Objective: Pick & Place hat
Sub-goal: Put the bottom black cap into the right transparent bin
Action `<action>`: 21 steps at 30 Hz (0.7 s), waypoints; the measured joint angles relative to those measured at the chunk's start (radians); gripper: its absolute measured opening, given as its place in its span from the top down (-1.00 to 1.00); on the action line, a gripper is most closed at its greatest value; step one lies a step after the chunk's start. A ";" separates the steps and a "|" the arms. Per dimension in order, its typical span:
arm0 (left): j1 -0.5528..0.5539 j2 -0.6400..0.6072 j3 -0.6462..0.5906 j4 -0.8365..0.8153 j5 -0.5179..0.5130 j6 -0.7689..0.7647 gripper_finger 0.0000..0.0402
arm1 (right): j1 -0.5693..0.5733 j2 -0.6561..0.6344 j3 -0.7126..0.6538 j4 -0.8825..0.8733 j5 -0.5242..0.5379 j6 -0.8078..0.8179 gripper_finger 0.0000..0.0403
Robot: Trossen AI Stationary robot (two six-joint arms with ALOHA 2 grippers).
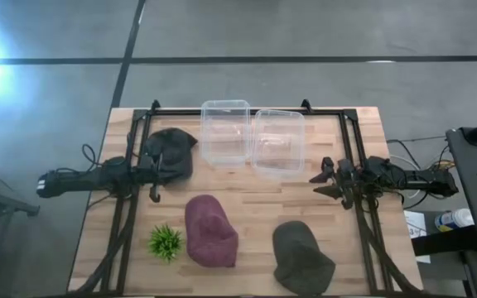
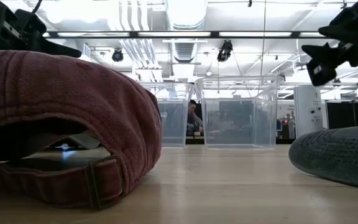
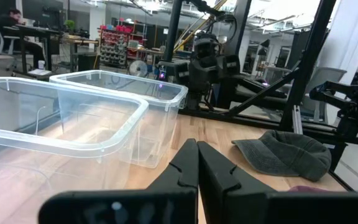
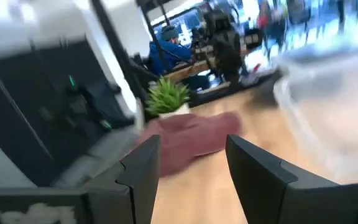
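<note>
Three hats lie on the wooden table: a black one (image 1: 172, 147) at the far left, a maroon one (image 1: 211, 232) near the front middle, and a dark green one (image 1: 302, 257) at the front right. My left gripper (image 1: 180, 168) is above the black hat's near side, pointing toward the table's right. Its fingers are shut on nothing in the left wrist view (image 3: 197, 165). My right gripper (image 1: 317, 184) is open and empty to the right of the bins, pointing left. Its wrist view (image 4: 191, 155) faces the maroon hat (image 4: 188, 142).
Two clear plastic bins (image 1: 224, 131) (image 1: 278, 142) stand side by side at the far middle. A small green plant (image 1: 166, 242) stands left of the maroon hat. In the low view the maroon hat (image 2: 61, 118) fills the left foreground and the green hat (image 2: 340, 155) the right.
</note>
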 joint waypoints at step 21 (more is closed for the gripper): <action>0.000 0.000 0.000 0.000 0.000 0.000 1.00 | 0.060 0.163 0.006 -0.006 -0.071 0.848 0.12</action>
